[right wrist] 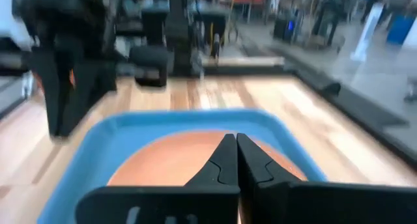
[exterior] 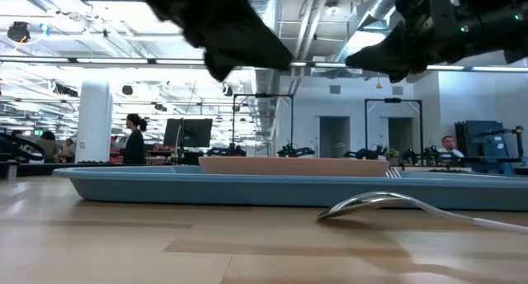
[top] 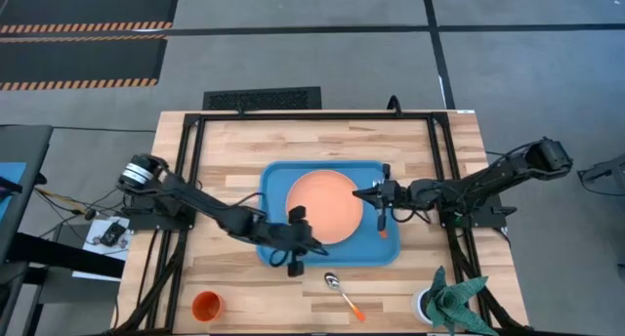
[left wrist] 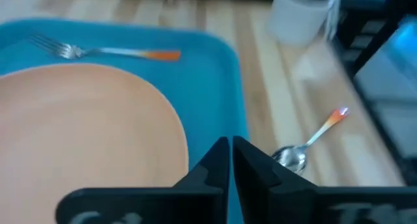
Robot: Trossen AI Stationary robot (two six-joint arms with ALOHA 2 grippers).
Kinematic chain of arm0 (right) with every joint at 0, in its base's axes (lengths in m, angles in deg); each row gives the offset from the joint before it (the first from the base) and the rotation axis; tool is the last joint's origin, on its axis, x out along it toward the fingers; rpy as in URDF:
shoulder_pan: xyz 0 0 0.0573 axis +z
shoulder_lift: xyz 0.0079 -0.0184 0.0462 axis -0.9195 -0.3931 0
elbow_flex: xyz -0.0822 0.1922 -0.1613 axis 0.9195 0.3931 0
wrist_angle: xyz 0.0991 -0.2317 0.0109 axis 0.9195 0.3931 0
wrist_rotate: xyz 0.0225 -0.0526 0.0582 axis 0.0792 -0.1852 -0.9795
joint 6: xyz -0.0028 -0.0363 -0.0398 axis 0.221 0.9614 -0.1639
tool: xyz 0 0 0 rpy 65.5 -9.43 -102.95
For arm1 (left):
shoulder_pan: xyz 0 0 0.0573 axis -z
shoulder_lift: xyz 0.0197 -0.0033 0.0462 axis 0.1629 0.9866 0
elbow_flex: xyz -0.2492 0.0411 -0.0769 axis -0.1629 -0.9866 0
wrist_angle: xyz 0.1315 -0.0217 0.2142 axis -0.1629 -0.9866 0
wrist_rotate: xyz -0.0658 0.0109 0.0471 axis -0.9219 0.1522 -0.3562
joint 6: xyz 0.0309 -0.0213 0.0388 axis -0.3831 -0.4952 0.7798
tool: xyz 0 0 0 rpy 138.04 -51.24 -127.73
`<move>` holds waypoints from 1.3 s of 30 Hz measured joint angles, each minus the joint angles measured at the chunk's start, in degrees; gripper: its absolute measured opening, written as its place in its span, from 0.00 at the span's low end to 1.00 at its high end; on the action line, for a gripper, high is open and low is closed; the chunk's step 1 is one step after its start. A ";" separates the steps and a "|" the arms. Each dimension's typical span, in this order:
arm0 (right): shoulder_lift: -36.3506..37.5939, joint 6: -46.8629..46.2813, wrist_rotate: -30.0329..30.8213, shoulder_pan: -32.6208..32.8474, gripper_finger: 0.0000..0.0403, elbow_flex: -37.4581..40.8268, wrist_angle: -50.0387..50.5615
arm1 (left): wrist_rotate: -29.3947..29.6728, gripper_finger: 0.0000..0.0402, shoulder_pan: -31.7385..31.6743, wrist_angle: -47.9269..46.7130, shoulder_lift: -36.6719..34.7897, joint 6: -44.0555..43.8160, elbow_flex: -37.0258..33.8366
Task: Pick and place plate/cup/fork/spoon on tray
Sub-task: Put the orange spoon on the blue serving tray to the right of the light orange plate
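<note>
The blue tray (top: 276, 180) lies mid-table with the salmon-orange plate (top: 327, 207) flat on it. The fork (left wrist: 104, 52) lies on the tray floor right of the plate, by the tray's right rim. The spoon (top: 342, 292) lies on the wood near the tray's near edge and also shows in the low view (exterior: 388, 203). The small orange cup (top: 206, 305) stands upright at the near left. My left gripper (top: 314, 248) is shut and empty above the tray's near rim, beside the plate. My right gripper (top: 359, 191) is shut and empty above the plate's right edge.
A white pot with a green cloth (top: 441, 302) stands at the near right corner, beyond the spoon's handle end. A black frame (top: 195, 160) runs along the table's left, far and right sides. Bare wood shows between the cup and the spoon.
</note>
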 joint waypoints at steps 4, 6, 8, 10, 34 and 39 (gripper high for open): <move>-0.13 -5.33 1.96 1.41 0.01 -7.10 14.57 | 2.24 0.02 1.00 14.60 -6.38 -1.21 -12.15; -1.13 -8.14 4.26 3.53 0.01 -10.74 21.80 | 3.24 0.01 1.47 20.15 -9.88 -1.27 -17.86; -2.09 -11.79 6.10 6.10 0.01 -13.95 28.73 | 4.62 0.01 1.79 24.23 -13.16 -1.19 -22.20; -4.07 -16.43 7.41 8.89 0.01 -17.69 33.78 | 6.83 0.00 2.29 25.47 -16.85 -1.08 -26.29; -53.15 -73.47 -3.56 30.85 0.32 -72.21 84.55 | 17.26 0.00 3.08 25.63 -43.51 2.29 -46.97; -60.53 -77.62 -6.39 30.87 0.44 -82.54 92.76 | 17.11 0.00 3.08 25.45 -43.46 2.38 -46.97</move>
